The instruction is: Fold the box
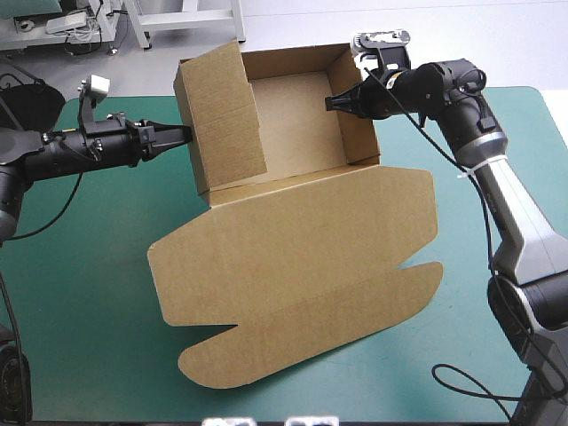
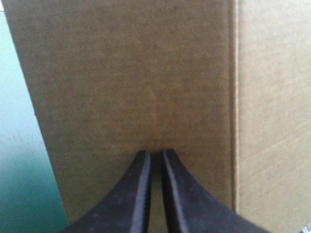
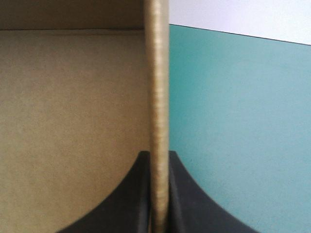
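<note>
**BOX HELD UP AS OPEN TRAY, BOTH GRIPPERS AT ITS SIDE WALLS**

I am finding the box (image 1: 293, 222) held up over the teal-green cover (image 1: 89, 293). Its tray part is sitting in the upper centre of the high view, and its lid (image 1: 302, 257) is spreading flat toward the lower centre.

I am judging the board to be light and stiff across its panels but ready to bend at the creases. It is likely to slide on the cover if set down and pushed from one side alone, and a hard pinch could dent an edge. I am rating the free upper edges of the walls, close to a crease, as the sound places to take hold.

The right gripper (image 1: 335, 103) is reaching in from the upper right, wrist slanting downward, and is pinching the right wall (image 1: 359, 124). Its wrist view is showing the board edge clamped between the black fingers (image 3: 133, 194).

The left gripper (image 1: 185, 135) is lying level from the left of the frame. Its fingers are all but together with nothing between them, and the tips are apparently touching the outer face of the left wall (image 1: 226, 133). I am reading this as bracing, not gripping.
</note>
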You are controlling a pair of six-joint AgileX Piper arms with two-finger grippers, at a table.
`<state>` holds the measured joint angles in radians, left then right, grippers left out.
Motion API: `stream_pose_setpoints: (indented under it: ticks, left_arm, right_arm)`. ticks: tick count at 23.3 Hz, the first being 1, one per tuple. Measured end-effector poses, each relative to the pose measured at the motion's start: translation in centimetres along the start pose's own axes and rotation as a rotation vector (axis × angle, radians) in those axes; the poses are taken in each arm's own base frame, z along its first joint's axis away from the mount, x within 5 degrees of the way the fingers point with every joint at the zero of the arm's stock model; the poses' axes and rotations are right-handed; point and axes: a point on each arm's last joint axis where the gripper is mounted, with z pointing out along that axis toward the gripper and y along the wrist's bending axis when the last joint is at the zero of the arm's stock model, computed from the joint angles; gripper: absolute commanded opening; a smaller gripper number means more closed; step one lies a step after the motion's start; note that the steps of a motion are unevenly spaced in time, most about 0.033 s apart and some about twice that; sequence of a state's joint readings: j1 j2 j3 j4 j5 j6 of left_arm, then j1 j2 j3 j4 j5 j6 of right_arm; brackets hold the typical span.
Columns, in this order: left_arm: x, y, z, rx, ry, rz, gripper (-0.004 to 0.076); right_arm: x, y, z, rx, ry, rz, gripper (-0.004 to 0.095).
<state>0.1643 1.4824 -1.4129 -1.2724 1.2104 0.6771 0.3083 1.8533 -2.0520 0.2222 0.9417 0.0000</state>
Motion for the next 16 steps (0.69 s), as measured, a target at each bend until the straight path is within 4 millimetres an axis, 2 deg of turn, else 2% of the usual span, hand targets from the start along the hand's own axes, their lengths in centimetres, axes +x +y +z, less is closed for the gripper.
stream_pose_setpoints:
  ticks: [3, 5, 9, 13, 16]
  left_arm:
    - [0.0, 0.0, 0.0, 0.001, 0.001, 0.0, 0.0407]
    - [0.0, 0.0, 0.0, 0.004, 0.002, -0.001, 0.0467]
    - [0.0, 0.0, 0.0, 0.004, 0.004, 0.011, 0.0476]
    - [0.5, 0.5, 0.0, -0.055, 0.052, 0.023, 0.0476]
    - [1.0, 1.1, -0.1, -0.127, 0.108, -0.002, 0.0476]
  right_arm:
    - [0.0, -0.2, 0.0, 0.022, -0.003, -0.004, -0.0016]
    - [-0.1, -0.3, 0.0, 0.034, -0.008, -0.006, -0.0016]
    - [0.0, -0.3, 0.6, 0.041, -0.004, -0.005, -0.0014]
    - [0.5, -0.4, 2.0, 0.039, 0.019, 0.008, -0.0014]
    - [0.7, 0.8, 2.8, 0.028, 0.007, -0.013, -0.0014]
